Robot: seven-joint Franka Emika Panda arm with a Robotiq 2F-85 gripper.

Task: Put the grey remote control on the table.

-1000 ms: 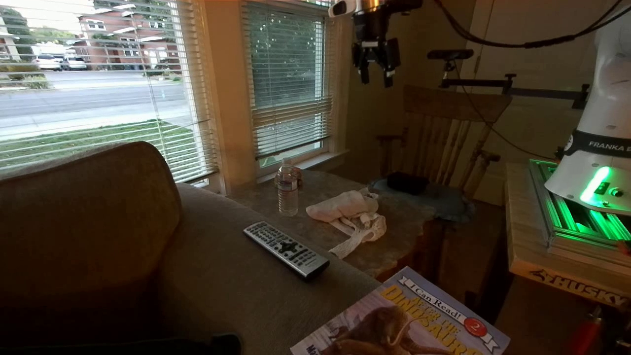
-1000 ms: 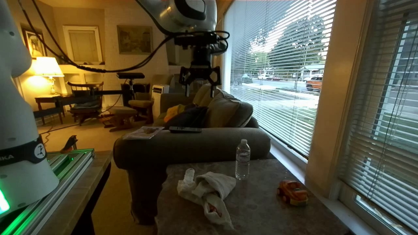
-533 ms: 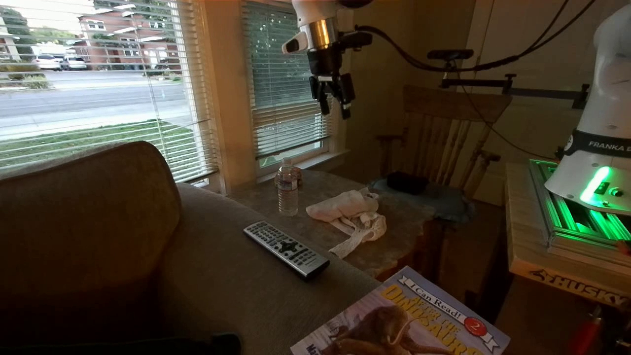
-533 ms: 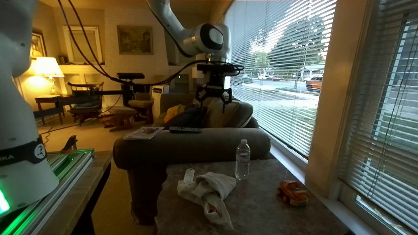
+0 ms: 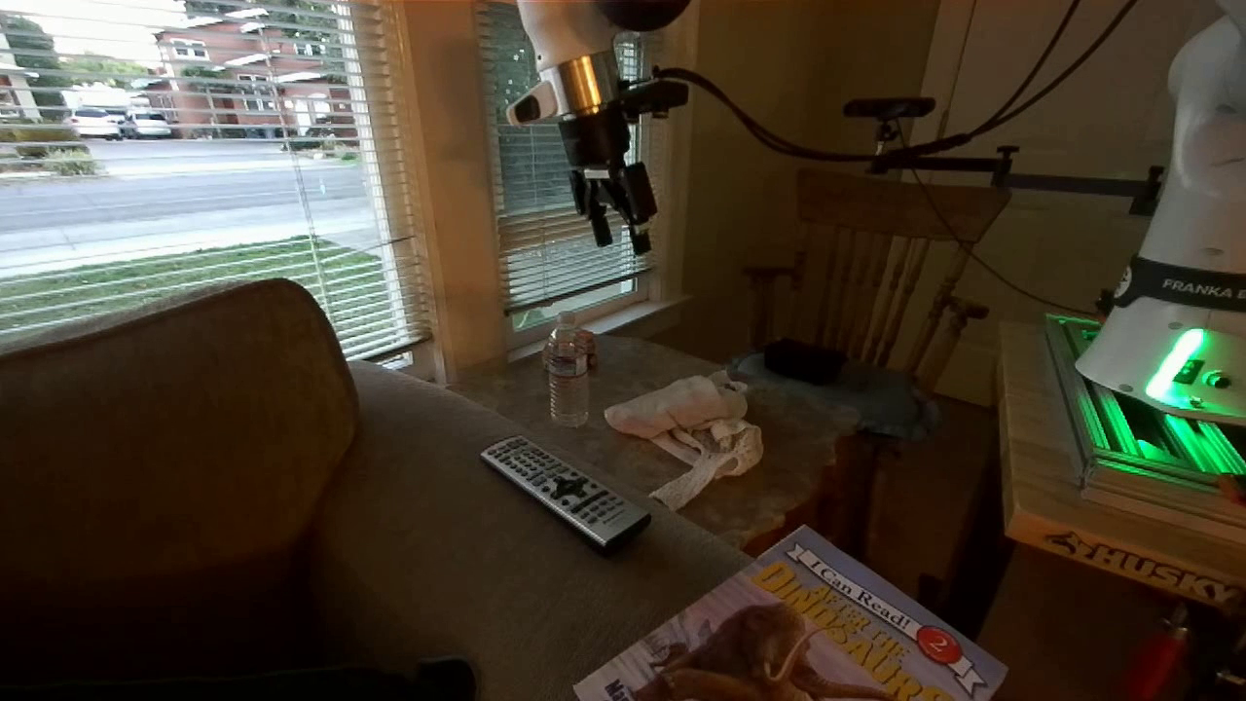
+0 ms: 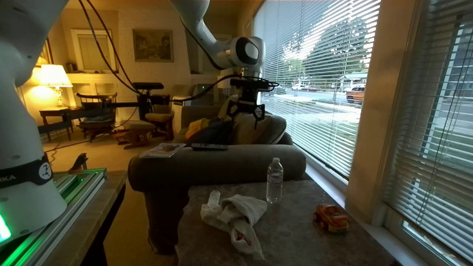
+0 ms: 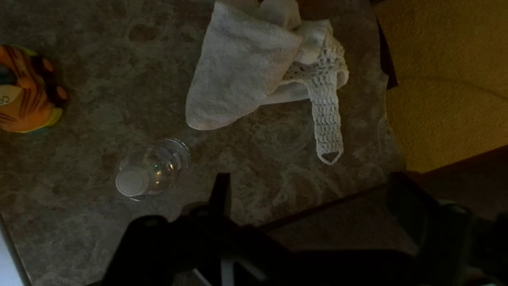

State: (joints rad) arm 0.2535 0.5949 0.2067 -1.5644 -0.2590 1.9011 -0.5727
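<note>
- In an exterior view, see the grey remote control [image 5: 565,495] lying flat on the couch arm [image 5: 419,497], at six o'clock from the water bottle [image 5: 568,385]
- Find the book [image 5: 808,628] on the same arm, at four o'clock from the remote
- Can see the gripper [image 5: 622,245] in mid-air at twelve o'clock, well away from the remote, with fingers [image 7: 221,190] spread apart
- In the wrist view, find on the table [image 7: 107,87] a white cloth [image 7: 238,67] at eleven o'clock from the gripper, an orange toy car [image 7: 29,93] at ten from the bottle

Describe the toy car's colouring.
The toy car is orange with dark stripes, clearest in the wrist view, though partly cut off there.
</note>
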